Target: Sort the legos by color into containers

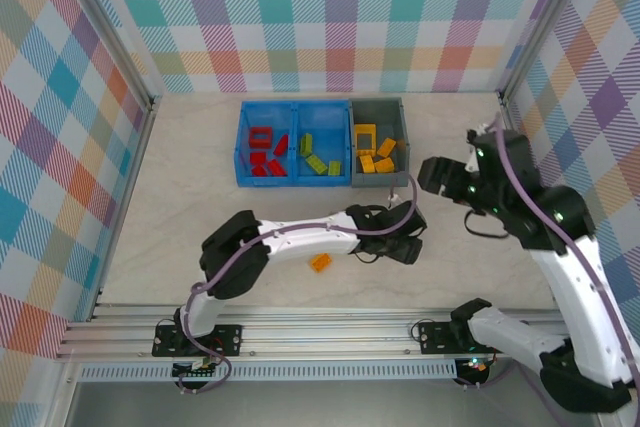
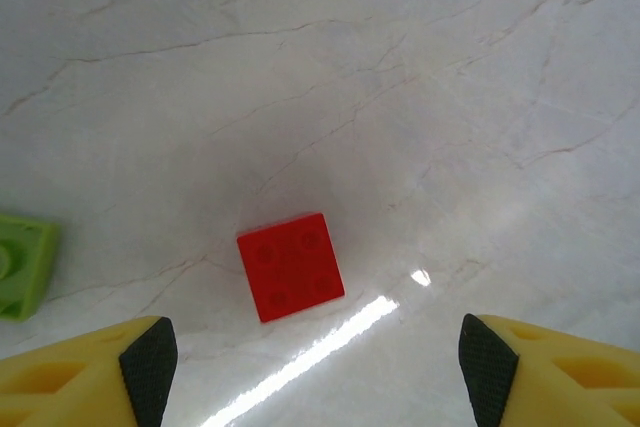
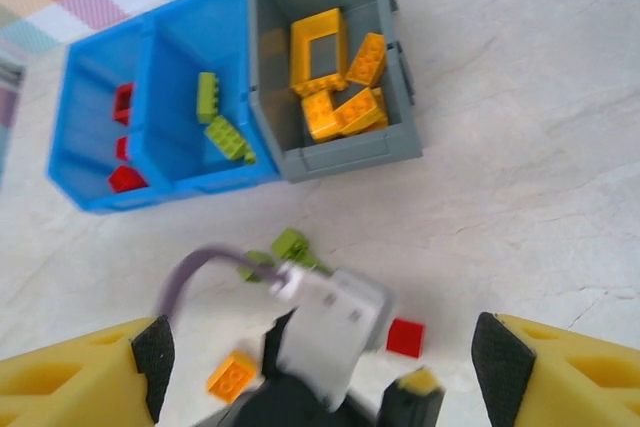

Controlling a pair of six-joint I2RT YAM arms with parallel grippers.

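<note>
I'm holding the left gripper, fingers apart, just short of the red brick at lower centre, the right gripper hanging apart and empty too; closing on its skewed faces is risking spinning it toward the green brick at left edge.

Bare table rings the red brick; green brick lies well aside.

We are looking into a robotics lab test cell, where plaid-printed panels are walling in a marble-patterned tabletop and an aluminium extrusion rail at the near edge is carrying two white robot arms.
</note>
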